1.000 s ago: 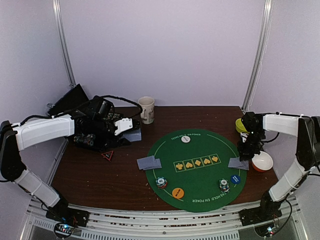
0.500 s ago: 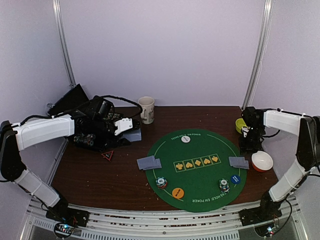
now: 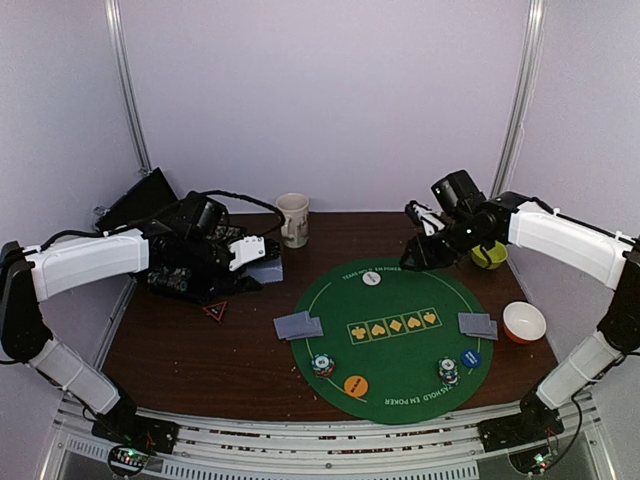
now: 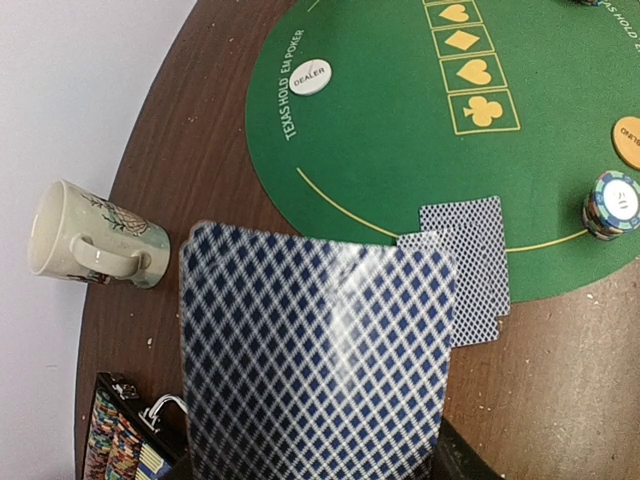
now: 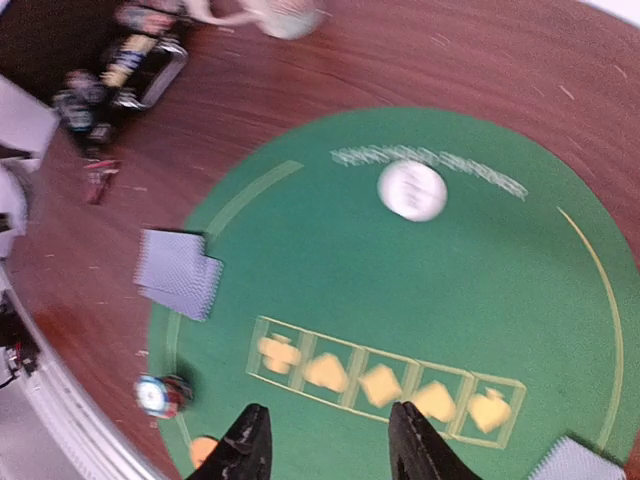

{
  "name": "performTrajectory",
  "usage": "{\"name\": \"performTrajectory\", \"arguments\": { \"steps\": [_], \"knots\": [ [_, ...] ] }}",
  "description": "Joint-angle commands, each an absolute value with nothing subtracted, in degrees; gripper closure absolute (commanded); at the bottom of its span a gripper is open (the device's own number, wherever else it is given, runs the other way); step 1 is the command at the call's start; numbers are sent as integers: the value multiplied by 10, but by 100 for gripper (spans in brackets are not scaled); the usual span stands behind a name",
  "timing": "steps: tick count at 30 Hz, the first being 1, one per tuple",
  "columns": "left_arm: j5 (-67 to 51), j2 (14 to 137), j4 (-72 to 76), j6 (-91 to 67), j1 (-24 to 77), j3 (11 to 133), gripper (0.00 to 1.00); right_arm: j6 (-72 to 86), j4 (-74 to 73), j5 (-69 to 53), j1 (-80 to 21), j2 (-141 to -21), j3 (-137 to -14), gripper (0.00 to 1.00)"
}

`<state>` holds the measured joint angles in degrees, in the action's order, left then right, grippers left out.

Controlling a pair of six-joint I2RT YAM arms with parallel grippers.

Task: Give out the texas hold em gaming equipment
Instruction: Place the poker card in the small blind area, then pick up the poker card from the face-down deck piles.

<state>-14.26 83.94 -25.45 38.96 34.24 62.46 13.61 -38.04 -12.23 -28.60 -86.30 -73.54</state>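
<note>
Now the right gripper, jaws apart, has swung from the dealt cards toward the dealer button; the left gripper clamps the deck.

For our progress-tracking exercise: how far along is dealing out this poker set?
Done: face-down card pairs lie at the round green felt mat's left and right edges, striped chip stacks near them, plus orange, blue and white discs. In hand: the left fingers hold the blue-checked deck; the right fingers hover open and empty. Remaining: the five yellow suit boxes hold no cards.
</note>
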Motion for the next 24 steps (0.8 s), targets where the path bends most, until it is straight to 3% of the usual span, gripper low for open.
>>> {"name": "performTrajectory", "arguments": {
  "steps": [1,4,7,14,24],
  "knots": [
    [-157,826,-235,392,345,627,47,189,-94,-269,-364,-854,-718,56],
    [-162,824,-235,392,345,628,47,238,77,-297,-406,-886,-696,53],
    [-161,822,-235,390,346,628,47,254,150,-300,-433,-936,-718,50],
    [-164,821,-235,391,345,629,47,251,162,-309,-481,-1056,-796,43],
    [-161,823,-234,391,346,629,47,296,205,-311,-489,-1134,-829,41]
  ]
}}
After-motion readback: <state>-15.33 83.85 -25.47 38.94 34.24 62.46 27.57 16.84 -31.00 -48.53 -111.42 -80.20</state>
